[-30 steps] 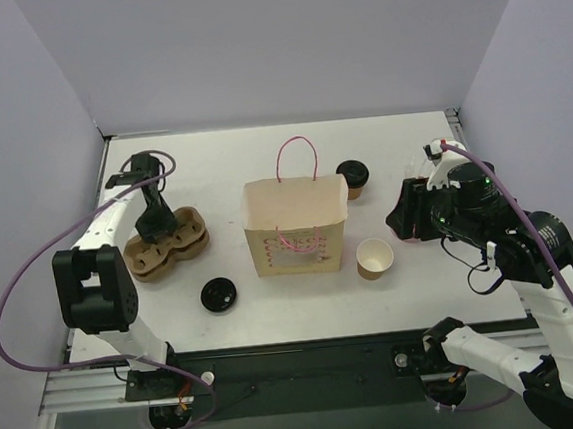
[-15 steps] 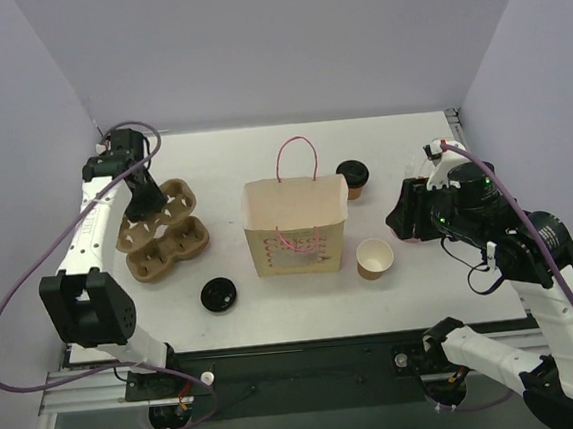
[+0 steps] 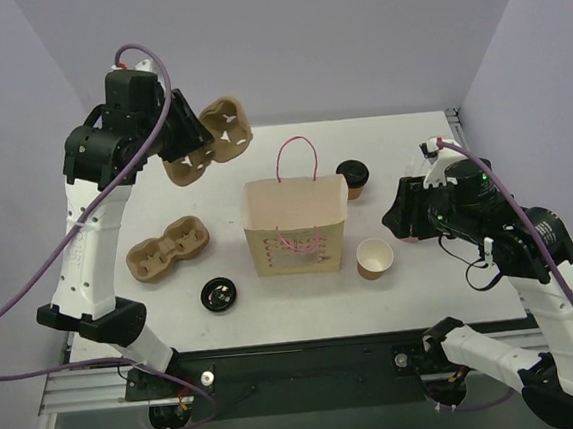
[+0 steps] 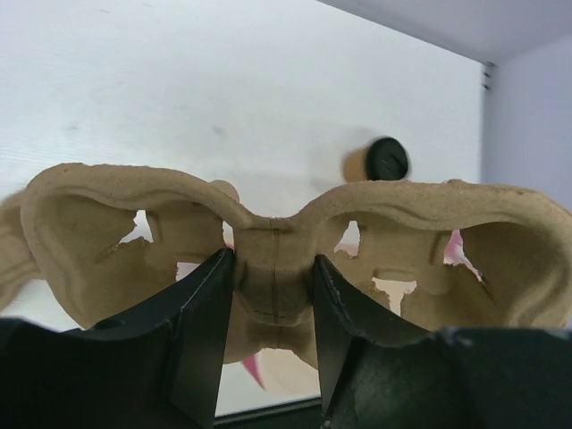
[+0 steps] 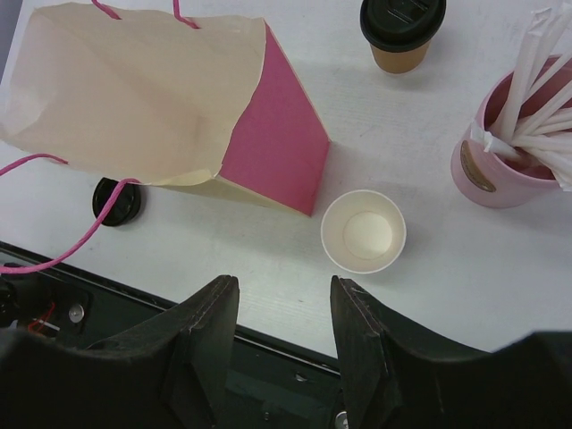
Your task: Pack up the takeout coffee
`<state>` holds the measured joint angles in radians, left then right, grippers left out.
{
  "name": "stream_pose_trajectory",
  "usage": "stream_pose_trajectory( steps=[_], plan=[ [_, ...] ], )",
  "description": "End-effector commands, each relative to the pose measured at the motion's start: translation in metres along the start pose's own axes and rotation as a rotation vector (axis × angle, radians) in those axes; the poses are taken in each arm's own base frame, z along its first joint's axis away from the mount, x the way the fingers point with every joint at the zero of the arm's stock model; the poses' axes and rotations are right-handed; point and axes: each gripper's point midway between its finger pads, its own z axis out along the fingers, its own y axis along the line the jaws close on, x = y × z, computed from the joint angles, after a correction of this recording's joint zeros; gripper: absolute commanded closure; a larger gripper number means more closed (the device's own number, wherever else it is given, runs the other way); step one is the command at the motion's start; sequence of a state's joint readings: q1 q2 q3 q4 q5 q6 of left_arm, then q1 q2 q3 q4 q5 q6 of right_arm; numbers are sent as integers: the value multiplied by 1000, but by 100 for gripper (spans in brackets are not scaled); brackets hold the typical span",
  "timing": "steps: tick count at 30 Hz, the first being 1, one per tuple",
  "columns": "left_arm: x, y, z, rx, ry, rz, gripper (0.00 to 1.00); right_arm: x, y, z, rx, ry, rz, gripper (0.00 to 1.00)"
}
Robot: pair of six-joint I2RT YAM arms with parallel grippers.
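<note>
The takeout coffee (image 3: pixel 353 178), a small brown cup with a black lid, stands on the table behind the right corner of the open paper bag (image 3: pixel 295 224). It also shows in the right wrist view (image 5: pixel 402 27) and, small, in the left wrist view (image 4: pixel 381 161). My left gripper (image 3: pixel 192 140) is raised high at the back left, shut on the middle rib of a pulp cup carrier (image 4: pixel 107 232), left of the bag. My right gripper (image 5: pixel 286 357) is open and empty, hovering right of the bag (image 5: pixel 152 98) near the table's front edge.
A second pulp carrier (image 3: pixel 169 247) lies on the table at the left. A loose black lid (image 3: pixel 218 295) lies in front of the bag's left corner. An unlidded brown cup (image 5: pixel 363 231) stands right of the bag. A pink cup of straws (image 5: pixel 509 152) stands at the far right.
My left arm has lifted one carrier off the other and swung it up and to the right, toward the bag. The second carrier stays on the table. The right arm barely moved.
</note>
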<state>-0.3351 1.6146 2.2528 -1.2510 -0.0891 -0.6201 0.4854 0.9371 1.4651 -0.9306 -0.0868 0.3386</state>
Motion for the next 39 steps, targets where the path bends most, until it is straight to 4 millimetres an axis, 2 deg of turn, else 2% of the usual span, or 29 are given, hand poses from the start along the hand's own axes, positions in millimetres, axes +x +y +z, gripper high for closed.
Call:
stream_pose_trajectory(
  steps=[1, 6, 8, 9, 13, 17, 22, 31, 39],
  plan=[
    [28, -57, -19, 185, 133, -45, 54, -5, 7, -5, -28, -4, 0, 54],
    [54, -116, -41, 387, 220, -76, 55, -4, 6, -6, -26, -6, 9, 54],
    [68, -133, -47, 438, 258, -87, 55, -3, 6, -7, -27, -4, 12, 55],
    [69, -141, -49, 469, 256, -90, 55, -4, 6, -7, -25, -8, 14, 55],
    [83, -155, -48, 487, 302, -93, 55, -5, 5, -7, -21, -13, 24, 55],
    [97, -155, -43, 470, 334, -87, 55, -5, 6, -9, -22, -19, 33, 55],
    [114, -148, -29, 448, 368, -83, 55, -6, 6, -11, -20, -26, 42, 55],
    [134, -138, -1, 389, 402, -31, 55, -7, 5, -16, -16, -36, 54, 55],
    [150, -123, 10, 290, 416, 43, 56, -4, 2, -20, -5, -35, 56, 55]
  ],
)
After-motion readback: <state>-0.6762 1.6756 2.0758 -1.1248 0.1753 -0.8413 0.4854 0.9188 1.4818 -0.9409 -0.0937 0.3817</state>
